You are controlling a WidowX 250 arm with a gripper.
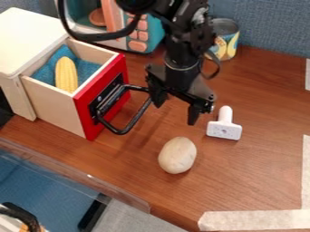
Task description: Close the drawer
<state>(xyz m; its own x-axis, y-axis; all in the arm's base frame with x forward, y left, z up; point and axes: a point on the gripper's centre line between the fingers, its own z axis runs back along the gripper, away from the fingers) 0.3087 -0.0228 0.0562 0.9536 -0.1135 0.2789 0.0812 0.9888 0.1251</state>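
Behind the wooden table (254, 167) rises blue panelling (272, 27).

Corn (66, 74) lies in the drawer (54, 106), left; far back, can (225, 46) right of microwave (156, 37); right of drawer, potato (177, 155) before tool (225, 131).

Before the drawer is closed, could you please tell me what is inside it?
The drawer holds a yellow ear of corn lying on blue cloth. The cloth covers the drawer's bottom there, so anything underneath it or directly beneath the corn cannot be seen.
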